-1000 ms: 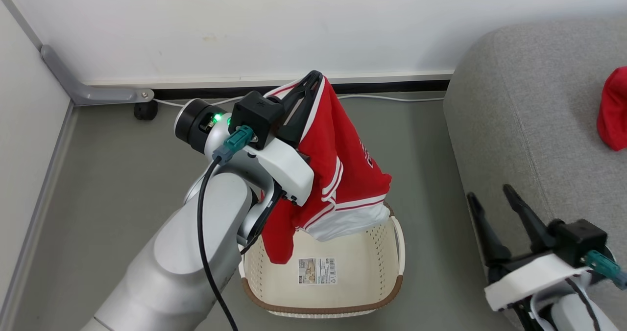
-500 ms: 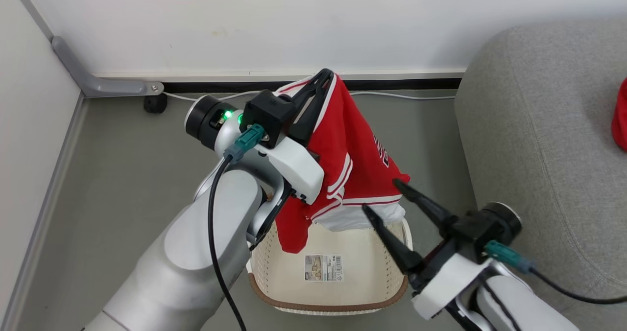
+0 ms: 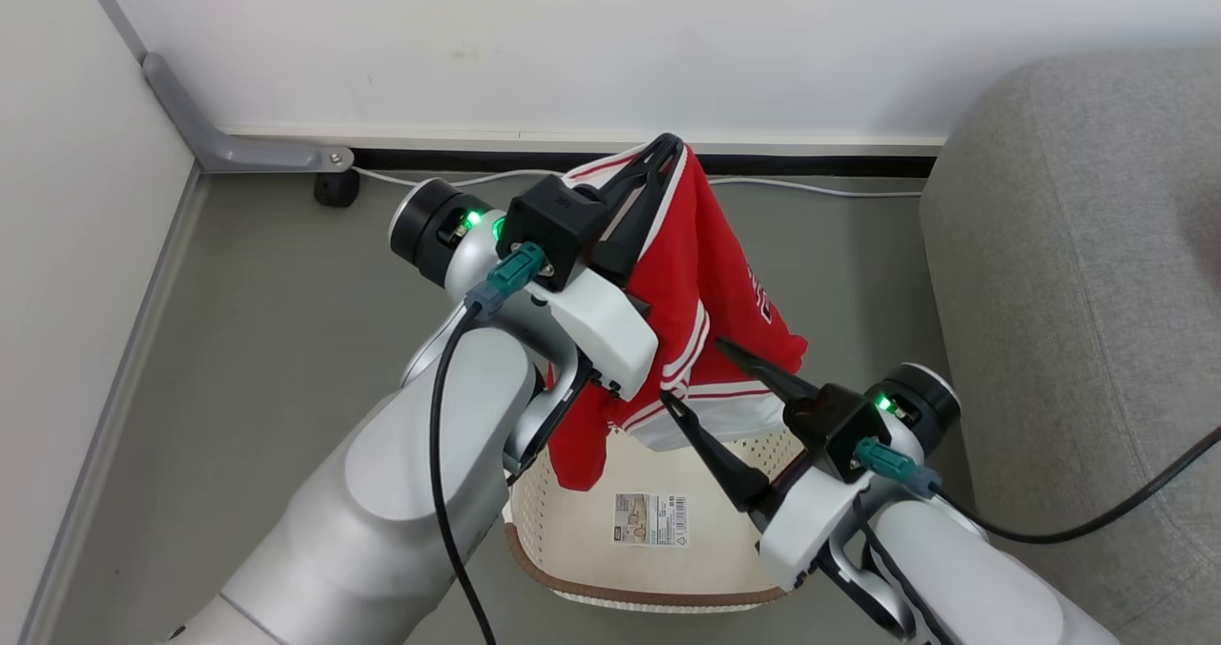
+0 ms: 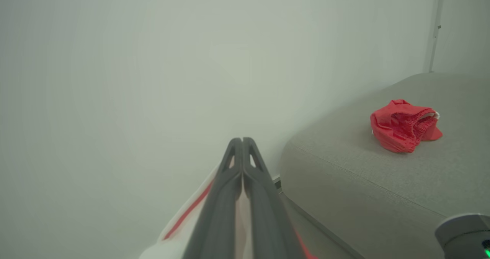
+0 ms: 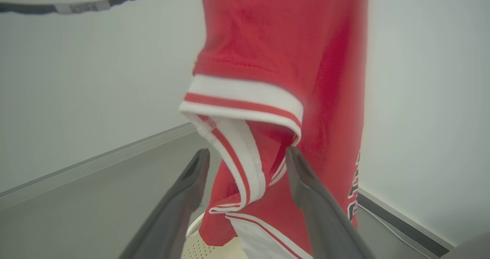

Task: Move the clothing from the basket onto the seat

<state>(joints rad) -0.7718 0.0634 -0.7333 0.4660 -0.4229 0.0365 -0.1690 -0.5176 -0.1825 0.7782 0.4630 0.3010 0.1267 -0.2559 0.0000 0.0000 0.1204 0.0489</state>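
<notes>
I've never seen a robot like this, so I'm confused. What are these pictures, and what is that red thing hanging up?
It is a robot with two silver arms, each ending in a gripper with two long dark fingers, like tongs. One picture comes from a camera on its head, looking down. The other two come from cameras on its wrists, looking along the fingers. The left gripper is pinched shut on a red-and-white jersey, which hangs above a white basket on the floor. The right gripper is open, with the jersey's striped edge between its fingers. Beside the basket stands a grey sofa, and another red garment lies on it.
</notes>
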